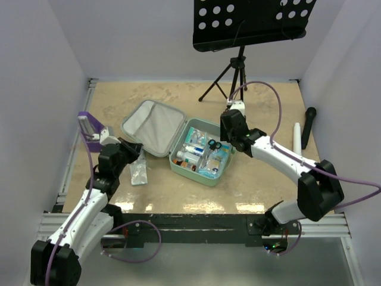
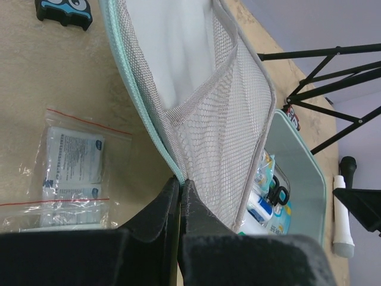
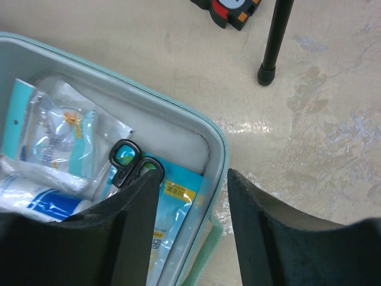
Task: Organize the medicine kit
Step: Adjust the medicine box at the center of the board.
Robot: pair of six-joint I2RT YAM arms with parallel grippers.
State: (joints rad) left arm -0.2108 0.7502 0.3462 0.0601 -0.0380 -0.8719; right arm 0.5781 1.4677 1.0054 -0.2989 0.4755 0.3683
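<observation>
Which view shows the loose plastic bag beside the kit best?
Left wrist view: the plastic bag lies close up, its red lines and white printed packet clear. Top external shows it small, beside the medicine kit. Right wrist does not show it.

Music stand (image 1: 250, 27) cropped at top

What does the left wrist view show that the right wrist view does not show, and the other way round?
Only the left wrist view: the mesh lid standing open, a clear bag of packets on the table beside it, a white tube, and the left gripper, shut at the lid's edge.
Only the right wrist view: the right gripper close up, open over the case's corner.
Both: the medicine kit with its filled base, the scissors, and a black stand leg.
</observation>
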